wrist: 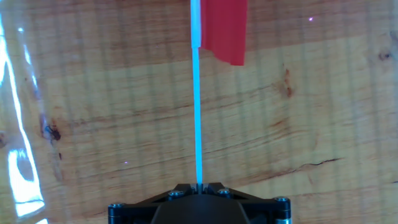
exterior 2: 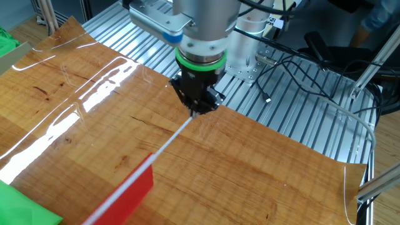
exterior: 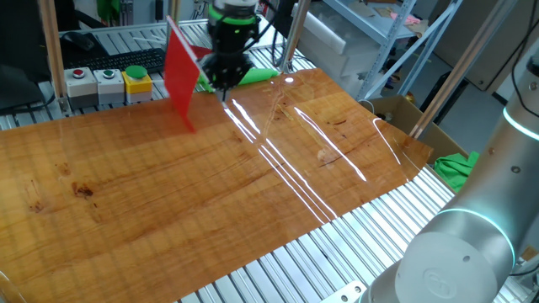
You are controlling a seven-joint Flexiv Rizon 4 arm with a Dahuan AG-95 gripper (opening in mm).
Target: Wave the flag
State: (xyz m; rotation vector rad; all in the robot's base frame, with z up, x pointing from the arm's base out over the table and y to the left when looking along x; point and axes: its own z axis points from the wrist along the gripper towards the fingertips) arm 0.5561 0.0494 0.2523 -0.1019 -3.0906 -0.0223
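Note:
The flag is a small red cloth pennant [exterior: 180,71] on a thin white stick [exterior 2: 169,140]. My gripper [exterior: 224,84] is shut on the stick's end and holds the flag in the air above the wooden table [exterior: 253,194]. In the other fixed view the gripper [exterior 2: 195,113] grips the stick, and the red cloth [exterior 2: 128,194] hangs at the lower left. In the hand view the stick [wrist: 196,112] runs straight up from the gripper [wrist: 199,185] to the red cloth [wrist: 224,28].
A green cloth [exterior: 253,76] lies at the table's far edge behind the gripper; more green cloth [exterior 2: 25,209] shows in the other fixed view. A button box [exterior: 109,84] stands at the back left. A cardboard box [exterior: 396,114] sits off the right edge. Cables [exterior 2: 300,69] lie on the metal frame.

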